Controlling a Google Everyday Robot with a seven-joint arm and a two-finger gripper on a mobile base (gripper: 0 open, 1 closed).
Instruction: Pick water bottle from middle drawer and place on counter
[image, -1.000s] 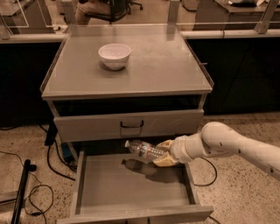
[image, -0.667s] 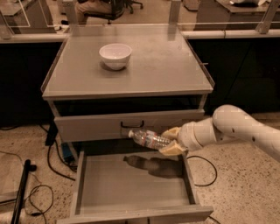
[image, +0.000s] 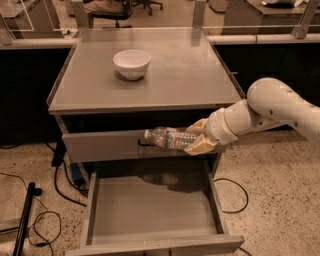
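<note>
My gripper (image: 198, 136) is shut on the water bottle (image: 169, 137), a clear plastic bottle held lying sideways with its cap end pointing left. It hangs in the air in front of the closed grey drawer front (image: 105, 145), above the open middle drawer (image: 150, 205), whose flat floor holds nothing. The counter (image: 180, 75) is the grey cabinet top, higher than the bottle. My white arm (image: 270, 107) reaches in from the right.
A white round bowl (image: 131, 63) stands on the counter at the back left. Black cables (image: 30, 210) and a dark stand lie on the speckled floor to the left. A long bench with dark panels (image: 260, 45) runs behind the cabinet.
My gripper has lifted the water bottle up out of the middle drawer, from just above its floor to the height of the closed drawer front. The bowl has not moved.
</note>
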